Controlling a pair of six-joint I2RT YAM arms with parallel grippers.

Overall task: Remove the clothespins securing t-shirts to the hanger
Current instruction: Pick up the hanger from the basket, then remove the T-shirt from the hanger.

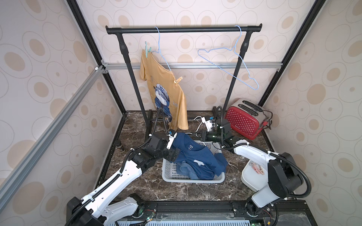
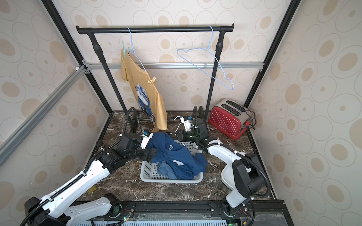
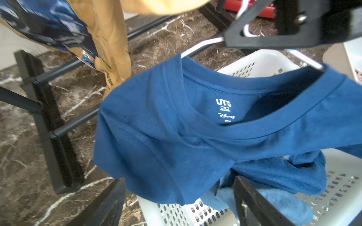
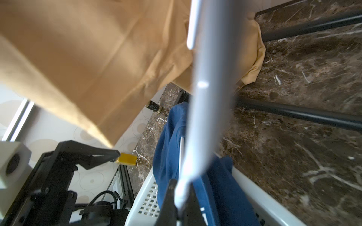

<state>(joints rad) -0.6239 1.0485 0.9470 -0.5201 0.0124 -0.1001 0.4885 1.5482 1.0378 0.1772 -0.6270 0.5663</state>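
- The rack point(image 1: 182, 29) stands at the back of the table point(image 1: 137, 187). It carries one blue hanger point(image 1: 159, 41) with a shirt on it and one empty hanger point(image 1: 237, 39).
- The yellow t-shirt point(image 1: 162, 86) hangs from the blue hanger, both shoulders pinned. This looks like the main work left.
- The navy t-shirt point(image 1: 194, 154) drapes over the basket point(image 1: 193, 180) on a white hanger point(image 4: 203, 97). No pin shows on its shoulders in the left wrist view, so it appears freed.
- A lighter blue t-shirt point(image 1: 188, 170) lies in the basket, off any hanger, so it is done.
- The right gripper point(image 1: 198, 135) has its fingers clamped on the white hanger, holding it over the basket.
- The left gripper point(image 3: 177, 182) has its fingers spread wide, with nothing held. The navy sleeve sits just ahead of them, and I cannot tell whether they touch it.
- A white tray point(image 1: 248, 180) beside the right arm holds pink clothespins point(image 1: 257, 167) that are already off.
- The teal clothespin point(image 1: 147, 49) grips the upper shoulder and the tan clothespin point(image 1: 178, 80) the lower. By my reckoning two pins remain, so the task is well past halfway.
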